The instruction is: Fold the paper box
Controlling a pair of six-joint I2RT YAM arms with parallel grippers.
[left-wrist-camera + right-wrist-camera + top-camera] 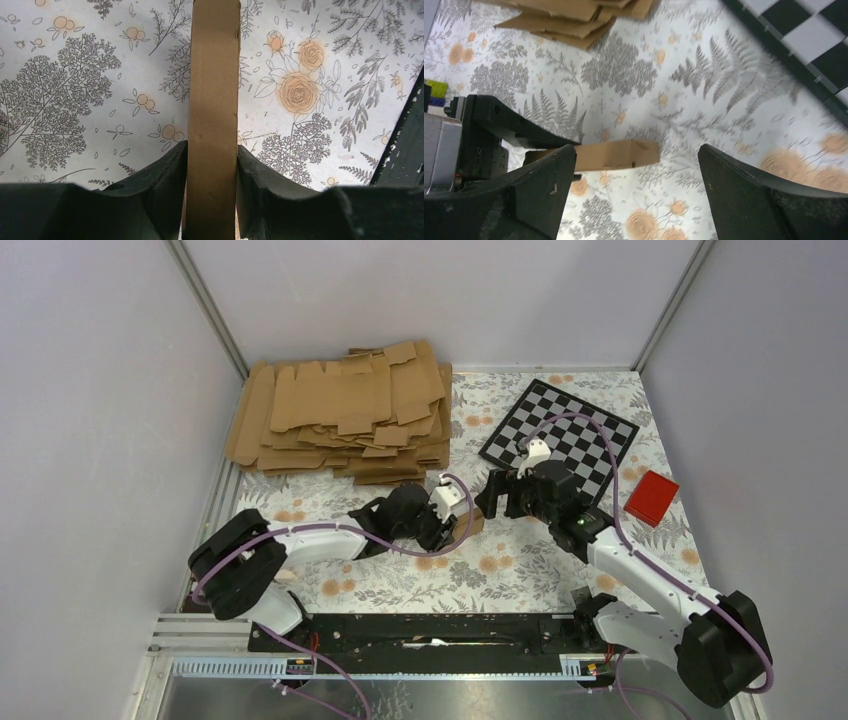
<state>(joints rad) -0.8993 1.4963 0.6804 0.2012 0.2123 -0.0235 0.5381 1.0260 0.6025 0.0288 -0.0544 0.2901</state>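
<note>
The paper box (212, 100) is a narrow brown cardboard piece running up the middle of the left wrist view. My left gripper (212, 150) is opening around it, one black finger on each side. From above, the box (468, 525) pokes out of the left gripper (447, 528) at the middle of the flowered mat. My right gripper (500, 496) hovers just right of it, jaws wide open and empty. In the right wrist view the box (616, 155) sticks out from behind the left finger (539, 185) of the right gripper (636, 170), touching neither finger.
A big pile of flat brown cardboard blanks (345, 415) lies at the back left; its edge (574, 15) shows in the right wrist view. A checkerboard (560, 435) sits at the back right, a red block (652, 497) beside it. White walls enclose the table.
</note>
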